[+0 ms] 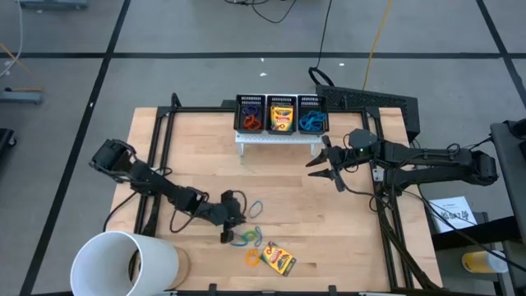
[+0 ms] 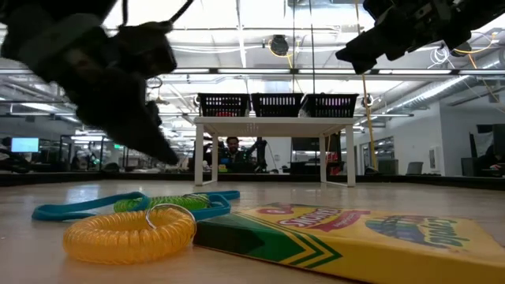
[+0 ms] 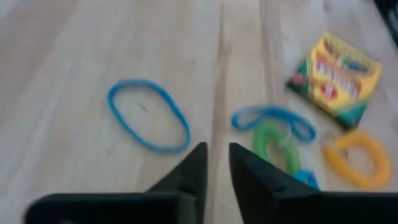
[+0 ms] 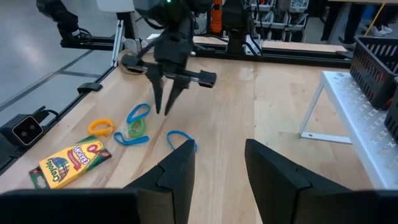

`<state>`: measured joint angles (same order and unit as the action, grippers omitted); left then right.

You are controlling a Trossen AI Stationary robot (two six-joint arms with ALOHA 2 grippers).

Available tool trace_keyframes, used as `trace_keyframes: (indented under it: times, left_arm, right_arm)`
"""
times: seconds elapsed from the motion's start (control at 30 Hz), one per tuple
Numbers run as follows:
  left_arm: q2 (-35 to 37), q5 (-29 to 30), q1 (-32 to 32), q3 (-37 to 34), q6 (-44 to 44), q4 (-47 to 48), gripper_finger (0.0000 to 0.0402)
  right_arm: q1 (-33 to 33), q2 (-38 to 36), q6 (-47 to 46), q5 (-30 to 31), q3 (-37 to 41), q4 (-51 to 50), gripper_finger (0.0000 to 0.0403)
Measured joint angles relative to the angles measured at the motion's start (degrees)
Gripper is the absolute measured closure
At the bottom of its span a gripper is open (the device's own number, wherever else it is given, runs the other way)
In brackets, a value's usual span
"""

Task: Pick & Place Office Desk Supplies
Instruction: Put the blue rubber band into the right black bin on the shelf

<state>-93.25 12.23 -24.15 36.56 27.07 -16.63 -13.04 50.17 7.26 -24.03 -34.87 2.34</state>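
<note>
A pale wooden surface point(image 1: 329, 222) is sitting on a grey floor crossed with dark tape lines, and the low view is looking past it into a bright open workroom with ceiling light strips, desks and monitors, where a person point(image 2: 232, 150) is sitting far behind. Along the far edge a small white stand point(image 1: 279, 136) is carrying three black mesh bins point(image 1: 281, 113), the middle one holding a crayon box and the outer two holding rubber bands. A large white cup point(image 1: 123, 263) is lying at the near left corner. Near the front edge a yellow-and-green crayon box point(image 1: 279, 260) is lying flat, its printed lettering too blurred to read with certainty. Just beside it an orange coiled loop point(image 1: 251, 258), a green loop point(image 1: 243, 239) and blue loops point(image 1: 256, 209) are resting on the wood. The left tool point(image 1: 228, 233) is hovering over these loops with its fingers point(image 3: 186, 177) a narrow gap apart, nothing between them. The right tool point(image 1: 325, 171) is hanging in front of the stand, fingers point(image 4: 180, 171) parted and empty.
</note>
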Motion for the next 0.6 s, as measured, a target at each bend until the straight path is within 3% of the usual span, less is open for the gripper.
trace_keyframes:
  times: [0.2, 0.33, 0.6]
  left_arm:
    - [0.2, -5.4, -1.2, 2.8, -2.0, 0.7, 0.0239]
    - [0.2, -7.9, -3.6, 2.7, -5.5, 6.9, 0.0192]
    - [0.2, -1.1, -4.8, 2.7, -2.5, 9.6, 0.0174]
  right_arm:
    - [0.0, 0.0, 0.5, 0.0, 0.0, 0.0, 0.0273]
    - [0.0, 0.0, 0.5, 0.0, 0.0, -0.2, 0.0273]
    - [0.0, 0.0, 1.3, 0.0, 0.0, -0.4, 0.0273]
